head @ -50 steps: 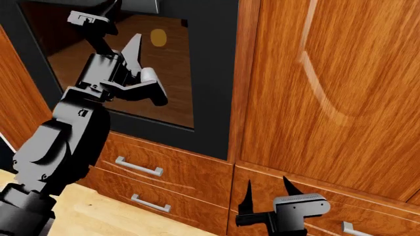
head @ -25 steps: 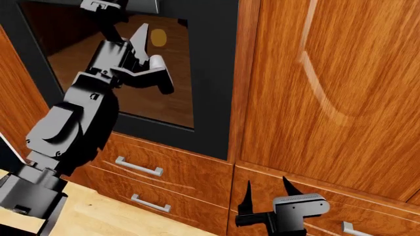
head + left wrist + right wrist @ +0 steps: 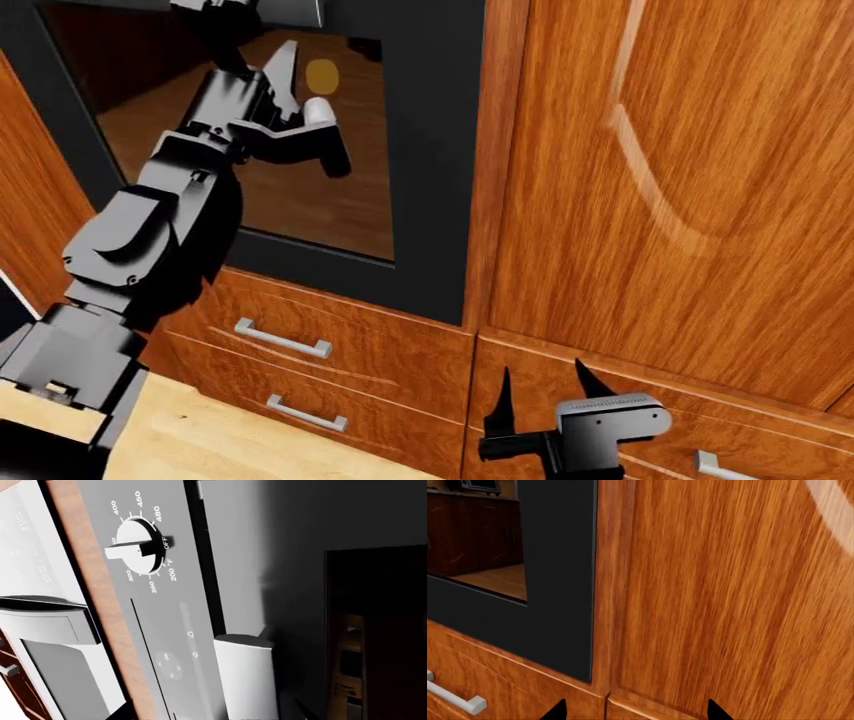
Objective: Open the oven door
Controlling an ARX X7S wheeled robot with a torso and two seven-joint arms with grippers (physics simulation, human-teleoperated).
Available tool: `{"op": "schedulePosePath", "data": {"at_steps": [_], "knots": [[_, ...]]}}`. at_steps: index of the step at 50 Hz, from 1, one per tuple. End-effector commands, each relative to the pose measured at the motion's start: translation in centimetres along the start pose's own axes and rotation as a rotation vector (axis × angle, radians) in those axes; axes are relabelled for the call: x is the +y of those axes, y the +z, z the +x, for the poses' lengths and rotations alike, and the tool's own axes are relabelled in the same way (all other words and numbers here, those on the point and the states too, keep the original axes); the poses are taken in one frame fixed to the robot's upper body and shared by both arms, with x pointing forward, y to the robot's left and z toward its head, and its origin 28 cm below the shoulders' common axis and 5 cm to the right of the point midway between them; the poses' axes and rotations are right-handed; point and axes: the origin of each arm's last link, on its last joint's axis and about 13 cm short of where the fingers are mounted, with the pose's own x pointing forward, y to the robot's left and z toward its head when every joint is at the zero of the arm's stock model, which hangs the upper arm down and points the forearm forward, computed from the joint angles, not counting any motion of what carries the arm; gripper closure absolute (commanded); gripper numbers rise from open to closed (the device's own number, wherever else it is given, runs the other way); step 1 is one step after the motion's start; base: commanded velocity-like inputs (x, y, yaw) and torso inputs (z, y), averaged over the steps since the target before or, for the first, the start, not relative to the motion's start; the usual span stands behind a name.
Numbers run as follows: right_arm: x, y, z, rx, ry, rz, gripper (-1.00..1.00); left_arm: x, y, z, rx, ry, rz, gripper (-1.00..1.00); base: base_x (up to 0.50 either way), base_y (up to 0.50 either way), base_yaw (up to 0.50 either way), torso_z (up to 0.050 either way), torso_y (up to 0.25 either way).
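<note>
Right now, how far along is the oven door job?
Done: nothing on the door itself; the oven door sits flush in the cabinet, closed. In hand: the left claw is raised near the door's top edge, and its wrist camera shows the grey handle close by, not gripped. The right claw hangs open by the drawers. Left: grasp handle, pull open.

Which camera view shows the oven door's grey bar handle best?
The left wrist view: the grey bar handle fills the foreground below the temperature dial. The head view catches only a sliver at the top edge; the right wrist view shows just the oven door's black frame.
</note>
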Motion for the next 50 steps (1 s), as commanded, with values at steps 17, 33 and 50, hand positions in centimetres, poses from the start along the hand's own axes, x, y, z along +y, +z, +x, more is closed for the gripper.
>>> {"op": "schedulePosePath", "data": {"at_steps": [17,33,50], "knots": [[0.0,0.0,0.1,0.001,0.001,0.0,-1.0,0.0,-0.7,1.0,0.032,-0.011,0.023,-1.0,0.0,0.0,0.0,0.0,0.0],[0.0,-0.1,0.0,0.003,-0.001,0.002,-1.0,-0.5,-0.8,2.1,0.045,-0.014,0.021,-1.0,0.0,0.0,0.0,0.0,0.0],[0.0,-0.1,0.0,0.003,0.0,0.002,-1.0,-0.8,-0.8,3.0,0.054,-0.017,0.022,-1.0,0.0,0.0,0.0,0.0,0.0]]}}
